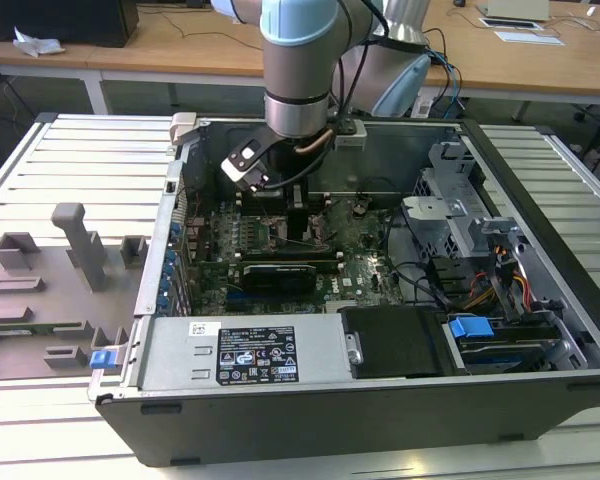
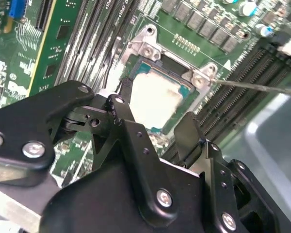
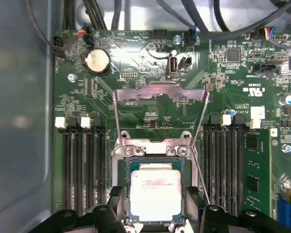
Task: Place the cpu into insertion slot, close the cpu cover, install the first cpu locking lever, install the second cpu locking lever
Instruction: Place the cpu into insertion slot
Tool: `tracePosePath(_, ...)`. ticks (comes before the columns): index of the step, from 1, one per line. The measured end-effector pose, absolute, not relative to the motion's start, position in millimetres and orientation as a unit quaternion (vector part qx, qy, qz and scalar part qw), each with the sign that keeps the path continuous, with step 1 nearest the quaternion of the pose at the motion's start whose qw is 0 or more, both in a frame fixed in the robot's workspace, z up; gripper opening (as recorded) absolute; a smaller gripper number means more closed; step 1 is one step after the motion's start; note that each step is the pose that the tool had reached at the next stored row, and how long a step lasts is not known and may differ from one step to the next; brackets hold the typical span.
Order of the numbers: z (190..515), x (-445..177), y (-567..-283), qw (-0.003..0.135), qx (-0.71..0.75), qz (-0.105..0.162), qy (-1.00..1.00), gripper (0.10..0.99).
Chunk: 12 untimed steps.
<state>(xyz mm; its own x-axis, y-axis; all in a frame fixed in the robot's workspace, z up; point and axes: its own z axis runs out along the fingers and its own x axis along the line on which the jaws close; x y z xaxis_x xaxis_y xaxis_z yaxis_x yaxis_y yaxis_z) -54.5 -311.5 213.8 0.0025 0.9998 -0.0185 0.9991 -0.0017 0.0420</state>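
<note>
I hang inside the open computer case (image 1: 380, 420), over its green board (image 3: 242, 97). The hinged metal cover (image 3: 157, 89) stands raised off the socket (image 3: 124, 168). The chip (image 3: 154, 194) lies flat in that socket. My gripper (image 2: 155, 112) is released, its fingers (image 2: 119, 104) spread to either side of the chip.
</note>
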Motion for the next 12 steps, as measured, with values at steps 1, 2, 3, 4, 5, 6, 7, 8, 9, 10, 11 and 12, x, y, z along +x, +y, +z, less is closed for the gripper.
tracePosePath(1,217.4,-54.5,-311.0,0.021,0.708,0.008,0.706,0.604)
tracePosePath(2,219.2,-54.5,-311.0,0.021,0.708,0.008,0.706,0.537)
tracePosePath(3,220.5,-54.5,-311.0,0.021,0.708,0.008,0.706,0.475)
tracePosePath(4,223.4,-54.5,-310.8,0.021,0.708,0.008,0.706,0.412)
tracePosePath(5,229.1,-54.5,-310.5,0.021,0.708,0.008,0.706,0.353)
tracePosePath(6,235.5,-54.5,-310.1,0.021,0.708,0.008,0.706,0.173)
tracePosePath(7,239.0,-54.5,-309.9,0.022,0.708,0.008,0.706,0.114)
tracePosePath(8,243.4,-54.5,-309.5,0.022,0.708,0.008,0.706,0.106)
tracePosePath(9,247.0,-54.5,-309.3,0.022,0.708,0.008,0.706,0.106)
tracePosePath(10,250.1,-54.5,-309.2,0.022,0.708,0.008,0.706,0.106)
tracePosePath(11,252.6,-54.5,-309.2,0.022,0.708,0.008,0.706,0.106)
tracePosePath(12,254.2,-54.5,-309.2,0.022,0.708,0.008,0.706,0.106)
